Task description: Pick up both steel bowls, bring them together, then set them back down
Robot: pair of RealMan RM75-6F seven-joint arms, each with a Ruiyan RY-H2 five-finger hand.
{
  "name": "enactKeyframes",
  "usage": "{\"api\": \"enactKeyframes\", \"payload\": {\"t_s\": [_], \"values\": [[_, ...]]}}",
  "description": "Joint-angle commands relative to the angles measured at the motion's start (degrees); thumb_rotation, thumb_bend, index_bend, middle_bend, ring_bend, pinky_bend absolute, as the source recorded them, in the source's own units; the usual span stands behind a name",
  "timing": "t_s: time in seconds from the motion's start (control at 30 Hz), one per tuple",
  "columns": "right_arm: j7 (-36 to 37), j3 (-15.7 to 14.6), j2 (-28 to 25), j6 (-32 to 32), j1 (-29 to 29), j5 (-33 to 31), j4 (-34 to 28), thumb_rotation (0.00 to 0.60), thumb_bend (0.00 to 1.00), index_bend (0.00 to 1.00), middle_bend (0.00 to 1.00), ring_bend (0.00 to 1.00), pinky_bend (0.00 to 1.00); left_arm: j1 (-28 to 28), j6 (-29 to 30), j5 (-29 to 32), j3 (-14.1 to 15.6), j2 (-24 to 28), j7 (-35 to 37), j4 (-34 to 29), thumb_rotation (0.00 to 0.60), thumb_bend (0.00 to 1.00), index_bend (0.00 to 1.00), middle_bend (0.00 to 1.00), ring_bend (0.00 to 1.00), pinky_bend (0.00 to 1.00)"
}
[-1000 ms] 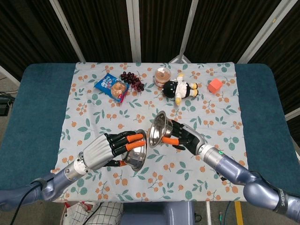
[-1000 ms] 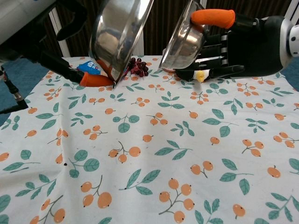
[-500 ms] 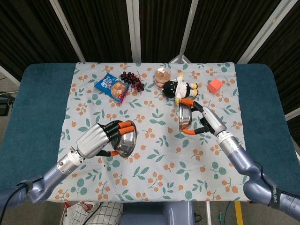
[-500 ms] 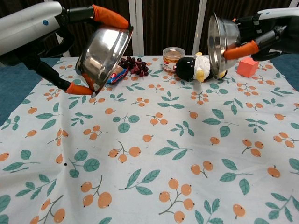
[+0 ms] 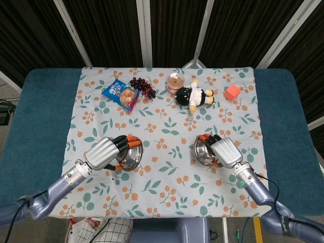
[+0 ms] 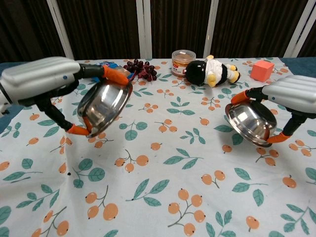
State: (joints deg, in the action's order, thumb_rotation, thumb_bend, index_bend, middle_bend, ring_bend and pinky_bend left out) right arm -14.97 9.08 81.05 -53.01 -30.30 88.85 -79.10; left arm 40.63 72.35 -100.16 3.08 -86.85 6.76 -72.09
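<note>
Two steel bowls are low over the patterned cloth (image 5: 167, 126), well apart. My left hand (image 5: 105, 152) grips the left steel bowl (image 5: 129, 157) by its rim; in the chest view this left steel bowl (image 6: 101, 104) is tilted, its hollow facing right, under my left hand (image 6: 47, 81). My right hand (image 5: 226, 152) holds the right steel bowl (image 5: 203, 151) from its right side; in the chest view the right steel bowl (image 6: 250, 122) is tilted toward the camera, close to or touching the cloth, beside my right hand (image 6: 291, 94).
Along the far edge of the cloth lie a snack packet (image 5: 120, 94), dark grapes (image 5: 143, 86), a jar (image 5: 176, 82), a penguin plush (image 5: 195, 94) and an orange cube (image 5: 232, 91). Blue table surface (image 5: 40, 116) borders the cloth on both sides.
Both hands have moved apart and down with their bowls: from held together high in the middle, out to either side and low over the cloth.
</note>
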Motion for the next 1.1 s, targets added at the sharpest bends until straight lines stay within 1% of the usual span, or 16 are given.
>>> {"api": "enactKeyframes", "payload": {"t_s": [0.03,0.1,0.17,0.27,0.37,0.43,0.5,0.53,0.6,0.7,0.73,0.77,0.83,0.87,0.97,1.1], "values": [[-4.07,-2.08,0.38,-0.45,0.08,0.64,0.21,0.6,0.36,0.82,0.78,0.75,0.98,0.19,-2.25,0.54,1.05,-1.11,-0.61,1.32,0.6,0.62,0.64,0.74,0.63,0.81],[-5.18,-2.47,0.38,-0.78,0.11,0.71,0.04,0.6,0.36,0.77,0.73,0.71,0.95,0.2,-3.08,0.86,1.19,-1.37,-0.74,1.5,0.6,0.61,0.62,0.72,0.61,0.79],[-5.88,-2.87,0.41,-1.22,0.11,0.95,-0.07,0.6,0.36,0.69,0.66,0.66,0.91,0.23,-4.02,1.3,1.26,-1.57,-1.01,1.56,0.6,0.59,0.6,0.69,0.59,0.76],[-6.02,-3.63,0.36,-2.19,0.03,1.92,-0.25,0.6,0.36,0.5,0.54,0.56,0.82,0.37,-6.37,2.6,1.2,-1.68,-2.58,1.37,0.6,0.55,0.55,0.65,0.56,0.74],[-4.97,-4.16,0.25,-3.17,-0.06,2.7,-0.43,0.6,0.36,0.23,0.38,0.42,0.69,0.26,-7.95,4.25,0.59,-1.78,-4.74,0.62,0.6,0.49,0.45,0.59,0.52,0.7],[-4.21,-4.49,0.03,-3.13,-0.18,2.73,-0.62,0.6,0.36,0.13,0.33,0.37,0.62,0.12,-8.72,5.31,0.18,-1.78,-5.85,-0.03,0.6,0.45,0.38,0.55,0.47,0.61],[-3.08,-4.71,-0.04,-3.34,-0.08,2.39,-1.08,0.6,0.36,0.06,0.3,0.35,0.58,0.08,-10.73,7.33,-0.3,-1.48,-7.68,-1.27,0.6,0.41,0.32,0.49,0.4,0.43],[-2.78,-4.71,0.14,-3.8,0.07,2.29,-1.08,0.6,0.36,0.02,0.28,0.32,0.56,0.18,-12.02,8.34,-0.43,-1.18,-8.56,-1.99,0.6,0.4,0.31,0.48,0.37,0.38],[-2.28,-4.96,0.83,-5.04,0.48,2.41,-0.58,0.6,0.36,0.0,0.23,0.28,0.54,0.57,-15.42,11.46,-1.13,-0.14,-11.2,-4.27,0.6,0.36,0.26,0.4,0.29,0.28],[-1.93,-5.6,1.42,-5.48,0.86,2.17,-0.36,0.6,0.36,0.0,0.13,0.19,0.48,0.8,-18.14,15.22,-2.28,1.16,-15.01,-7.35,0.6,0.29,0.18,0.32,0.22,0.22],[-1.78,-5.75,1.48,-5.48,0.91,2.05,-0.48,0.597,0.36,0.0,0.09,0.16,0.47,0.79,-18.57,16.07,-2.51,1.44,-15.98,-8.13,0.6,0.26,0.13,0.27,0.19,0.19],[-1.51,-5.9,1.49,-5.37,0.98,1.82,-0.74,0.58,0.37,0.0,0.05,0.13,0.45,0.76,-18.9,16.82,-2.71,1.7,-16.87,-8.84,0.6,0.22,0.1,0.24,0.16,0.16],[-0.4,-6.22,1.34,-4.93,1.08,1.12,-1.89,0.538,0.37,0.0,0.01,0.08,0.42,0.65,-19.74,18.57,-2.97,2.27,-18.82,-10.37,0.587,0.17,0.06,0.19,0.12,0.1],[-0.03,-6.27,1.25,-4.84,1.1,0.9,-2.32,0.508,0.37,0.0,0.0,0.05,0.41,0.59,-19.91,19.16,-3.1,2.43,-19.4,-10.91,0.566,0.14,0.04,0.16,0.1,0.08],[1.02,-6.41,0.91,-4.87,1.2,0.32,-4.09,0.45,0.35,0.0,0.0,0.0,0.37,0.23,-19.76,20.67,-3.57,2.8,-20.84,-12.31,0.539,0.09,0.01,0.1,0.06,0.07],[1.55,-6.48,0.11,-5.48,1.42,-0.05,-7.11,0.431,0.33,0.0,0.0,0.0,0.37,-0.16,-19.24,21.32,-4.09,3.44,-20.41,-14.23,0.535,0.05,0.0,0.03,0.01,0.07]]}}
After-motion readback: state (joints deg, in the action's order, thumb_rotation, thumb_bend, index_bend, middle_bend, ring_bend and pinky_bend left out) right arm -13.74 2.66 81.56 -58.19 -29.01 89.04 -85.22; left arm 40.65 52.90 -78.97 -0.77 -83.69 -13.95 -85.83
